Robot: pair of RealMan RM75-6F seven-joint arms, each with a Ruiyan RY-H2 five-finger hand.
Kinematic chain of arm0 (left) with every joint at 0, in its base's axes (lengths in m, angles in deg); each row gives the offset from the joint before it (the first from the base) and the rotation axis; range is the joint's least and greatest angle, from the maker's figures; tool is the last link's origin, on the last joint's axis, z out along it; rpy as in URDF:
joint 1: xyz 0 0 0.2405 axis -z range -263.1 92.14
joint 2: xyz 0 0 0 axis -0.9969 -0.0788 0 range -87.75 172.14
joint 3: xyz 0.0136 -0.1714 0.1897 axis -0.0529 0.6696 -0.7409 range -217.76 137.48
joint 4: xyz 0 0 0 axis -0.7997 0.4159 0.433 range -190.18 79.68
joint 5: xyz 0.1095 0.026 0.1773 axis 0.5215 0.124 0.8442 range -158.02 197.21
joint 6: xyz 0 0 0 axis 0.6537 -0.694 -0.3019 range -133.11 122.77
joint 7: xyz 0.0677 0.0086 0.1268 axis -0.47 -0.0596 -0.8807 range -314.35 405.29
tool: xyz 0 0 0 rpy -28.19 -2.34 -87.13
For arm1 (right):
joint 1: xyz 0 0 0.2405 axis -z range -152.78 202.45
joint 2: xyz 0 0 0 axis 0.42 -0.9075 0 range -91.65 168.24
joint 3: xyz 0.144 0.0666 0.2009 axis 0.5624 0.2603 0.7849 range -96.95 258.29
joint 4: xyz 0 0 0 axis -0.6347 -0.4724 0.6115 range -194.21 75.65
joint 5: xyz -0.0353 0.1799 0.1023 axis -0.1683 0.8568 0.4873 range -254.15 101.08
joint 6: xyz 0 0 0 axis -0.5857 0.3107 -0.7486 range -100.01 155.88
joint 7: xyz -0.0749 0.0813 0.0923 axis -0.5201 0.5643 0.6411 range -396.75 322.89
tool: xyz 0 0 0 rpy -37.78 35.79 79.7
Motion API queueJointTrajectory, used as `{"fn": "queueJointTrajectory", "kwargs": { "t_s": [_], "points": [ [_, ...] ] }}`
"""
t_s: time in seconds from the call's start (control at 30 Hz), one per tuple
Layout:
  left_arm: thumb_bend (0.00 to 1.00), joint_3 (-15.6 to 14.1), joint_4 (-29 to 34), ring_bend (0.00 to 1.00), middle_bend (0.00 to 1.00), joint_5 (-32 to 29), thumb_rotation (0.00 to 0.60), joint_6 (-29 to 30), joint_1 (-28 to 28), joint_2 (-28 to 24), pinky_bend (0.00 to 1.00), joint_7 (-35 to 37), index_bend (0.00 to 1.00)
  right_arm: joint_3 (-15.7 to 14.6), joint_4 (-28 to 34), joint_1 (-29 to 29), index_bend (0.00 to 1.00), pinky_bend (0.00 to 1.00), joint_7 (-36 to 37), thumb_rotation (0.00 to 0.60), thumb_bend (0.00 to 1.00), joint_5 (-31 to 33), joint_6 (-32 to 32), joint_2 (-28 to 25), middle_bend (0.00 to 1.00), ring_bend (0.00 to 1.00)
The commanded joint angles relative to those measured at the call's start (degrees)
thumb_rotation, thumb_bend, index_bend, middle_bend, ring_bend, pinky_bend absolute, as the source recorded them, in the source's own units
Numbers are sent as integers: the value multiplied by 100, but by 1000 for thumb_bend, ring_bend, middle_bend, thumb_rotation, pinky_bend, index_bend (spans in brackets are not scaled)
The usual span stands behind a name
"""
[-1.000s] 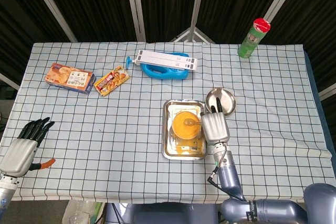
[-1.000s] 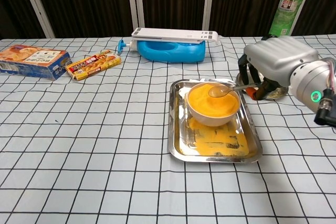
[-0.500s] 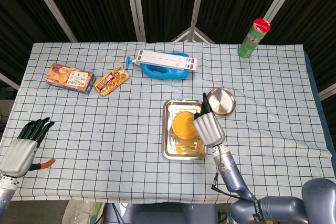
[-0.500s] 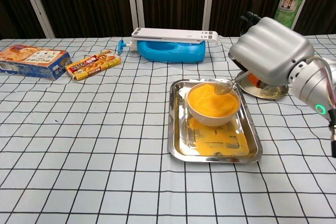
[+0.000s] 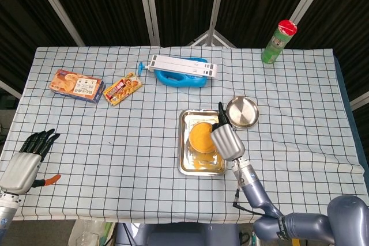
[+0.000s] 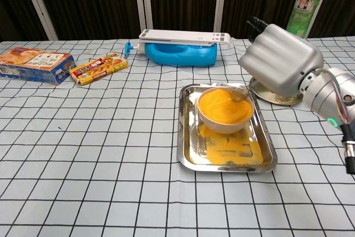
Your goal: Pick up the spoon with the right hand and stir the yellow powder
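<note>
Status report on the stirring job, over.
Right hand holds spoon, tip at right rim of powder bowl. Left hand open, idle at table edge. Powder spilled in tray. Nothing blocking.

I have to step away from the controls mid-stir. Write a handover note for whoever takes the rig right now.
Right hand holds the spoon, its tip at the yellow powder in the bowl.
Left hand holds nothing, fingers apart, at the table's near left edge.
The bowl sits in the steel tray, with some powder spilled there.
Done: spoon picked up, brought to the powder.
Left: stirring.
</note>
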Motion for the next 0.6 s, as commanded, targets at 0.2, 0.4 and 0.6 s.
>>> {"fn": "queueJointTrajectory", "kwargs": {
  "t_s": [0.2, 0.4, 0.6],
  "points": [
    [0, 2, -2, 0, 0, 4, 600, 4, 1, 2, 0, 10, 0, -44, -115, 67, 665, 0, 19, 600, 703, -124, -104, 75, 604, 284],
    [0, -6, -5, 0, 0, 9, 600, -2, 0, 1, 0, -14, 0, 48, 73, 142, 670, 0, 218, 600, 707, -64, -178, 100, 608, 288],
    [0, -3, -1, 0, 0, 1, 600, -6, 2, 5, 0, -29, 0, 104, 397, 217, 672, 0, 423, 600, 708, -79, -210, 57, 609, 291]
  ]
}}
